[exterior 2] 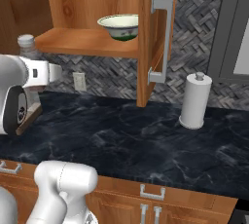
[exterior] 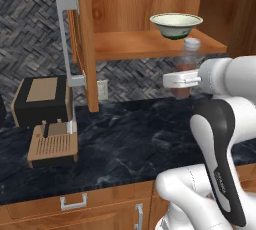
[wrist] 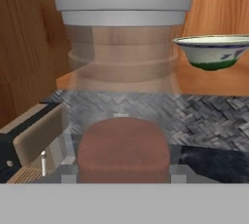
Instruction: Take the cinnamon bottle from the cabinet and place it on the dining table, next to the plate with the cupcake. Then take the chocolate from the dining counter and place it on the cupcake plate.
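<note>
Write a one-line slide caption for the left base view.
Gripper holding the cinnamon bottle just outside the open cabinet, above the dark counter.

Bowl (exterior: pixel 176 24) on shelf, coffee machine (exterior: pixel 44 119) on counter

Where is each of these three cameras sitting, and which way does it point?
Left base view: behind the arm, on its left, facing the open cabinet and coffee machine.
Right base view: behind on its right, facing the same cabinet, plus a paper towel roll.
Hand view: on the hand, looking along the jaws at the cinnamon bottle.
All three share the bowl.
</note>
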Available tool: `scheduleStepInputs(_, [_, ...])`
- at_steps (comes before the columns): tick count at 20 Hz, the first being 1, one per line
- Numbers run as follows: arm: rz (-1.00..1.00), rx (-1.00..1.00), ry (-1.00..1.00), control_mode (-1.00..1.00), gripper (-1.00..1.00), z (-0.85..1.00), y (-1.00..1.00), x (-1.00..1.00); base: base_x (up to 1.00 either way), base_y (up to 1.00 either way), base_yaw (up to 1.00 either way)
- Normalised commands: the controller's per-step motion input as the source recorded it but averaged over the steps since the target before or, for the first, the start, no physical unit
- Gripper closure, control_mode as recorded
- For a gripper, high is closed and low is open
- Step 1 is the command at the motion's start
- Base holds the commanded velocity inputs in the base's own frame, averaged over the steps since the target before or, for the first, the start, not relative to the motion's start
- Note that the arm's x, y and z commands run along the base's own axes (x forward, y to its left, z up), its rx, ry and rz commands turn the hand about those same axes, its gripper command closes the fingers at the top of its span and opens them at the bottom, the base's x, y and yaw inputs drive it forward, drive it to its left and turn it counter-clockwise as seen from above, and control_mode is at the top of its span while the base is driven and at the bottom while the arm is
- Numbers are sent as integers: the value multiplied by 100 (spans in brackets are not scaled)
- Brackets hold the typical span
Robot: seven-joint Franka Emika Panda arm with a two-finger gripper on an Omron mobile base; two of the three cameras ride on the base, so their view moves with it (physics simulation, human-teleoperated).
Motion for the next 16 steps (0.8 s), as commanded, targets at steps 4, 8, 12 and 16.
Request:
scheduleStepInputs(4, [0, 0, 6, -100, 100, -5, -5, -20, 0, 0, 0])
scheduleStepInputs(8, [0, 0, 0, -100, 100, 0, 0, 0, 0, 0, 0])
scheduleStepInputs(12, [0, 0, 0, 100, 100, 0, 0, 0, -12, 0, 0])
scheduleStepInputs(16, [0, 0, 0, 100, 100, 0, 0, 0, -57, 0, 0])
